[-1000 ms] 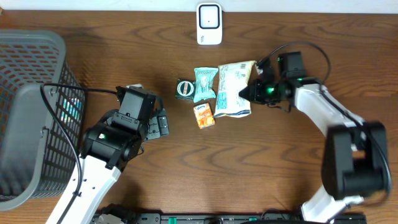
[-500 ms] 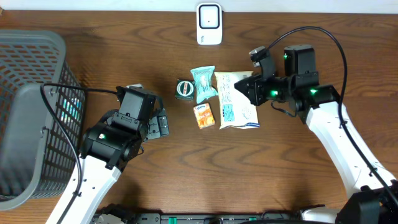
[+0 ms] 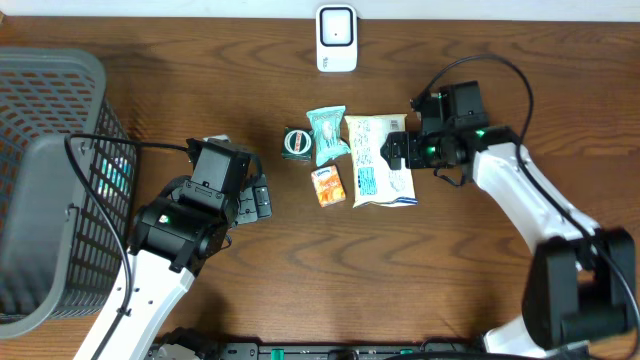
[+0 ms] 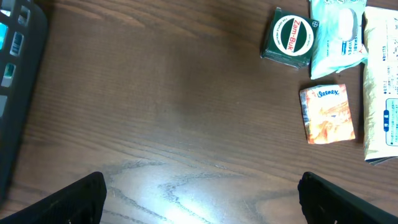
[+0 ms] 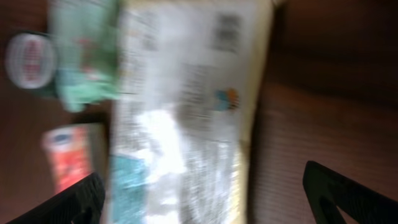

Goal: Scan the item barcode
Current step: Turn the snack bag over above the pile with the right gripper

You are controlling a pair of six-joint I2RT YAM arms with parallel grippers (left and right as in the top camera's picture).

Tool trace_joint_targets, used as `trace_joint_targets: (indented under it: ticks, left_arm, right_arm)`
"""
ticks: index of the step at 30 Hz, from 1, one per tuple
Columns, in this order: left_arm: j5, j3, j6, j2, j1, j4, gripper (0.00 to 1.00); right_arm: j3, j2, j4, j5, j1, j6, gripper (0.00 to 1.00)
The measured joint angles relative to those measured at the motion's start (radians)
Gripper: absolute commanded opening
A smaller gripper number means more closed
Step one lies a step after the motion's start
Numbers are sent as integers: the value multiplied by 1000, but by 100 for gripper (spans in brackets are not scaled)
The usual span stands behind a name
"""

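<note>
A cream snack packet (image 3: 378, 172) lies flat on the table with its printed back up; it fills the blurred right wrist view (image 5: 186, 106). My right gripper (image 3: 398, 152) hovers over the packet's right edge, open, its fingers (image 5: 74, 200) wide on either side and holding nothing. A white barcode scanner (image 3: 337, 38) stands at the table's far edge. My left gripper (image 3: 262, 200) rests open over bare wood to the left of the items, with nothing between its fingertips (image 4: 69, 202).
Beside the packet lie a teal pouch (image 3: 327, 135), a green square tin (image 3: 296, 141) and a small orange tissue pack (image 3: 327, 186); all three show in the left wrist view, tin (image 4: 290, 38) top right. A grey mesh basket (image 3: 60, 65) fills the left side.
My right gripper has opened above the cream packet, which lies flat with its printed side up. The right arm has shifted slightly. The left arm has not moved.
</note>
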Motion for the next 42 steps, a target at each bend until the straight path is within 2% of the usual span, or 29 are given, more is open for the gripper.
trace_joint_targets:
  ticks: [5,13,23,25,27,28,29,34,42]
  left_arm:
    - [0,0,0,0,0,0,98]
    - [0,0,0,0,0,0,98]
    - [0,0,0,0,0,0,98]
    - [0,0,0,0,0,0,98]
    - [0,0,0,0,0,0,98]
    - [0,0,0,0,0,0,98]
    - [0,0,0,0,0,0,98]
    - [0,0,0,0,0,0,98]
    - [0,0,0,0,0,0,98]
  right_arm:
    - [0,117,3,-24,-68,22,95]
    - [4,198,55,-283,-183,-20,92]
    - [23,262,75,-445,-155,-28,79]
    - [26,275,93,-462,-132,-6,69]
    - [29,293,123,-473,-107,25,40]
    - [31,304,137,-475,-95,38,16]
    - [32,318,140,-476,-85,49,1]
    - [32,335,145,-549,-80,85,1]
    - [30,326,133,-552,-80,87,1]
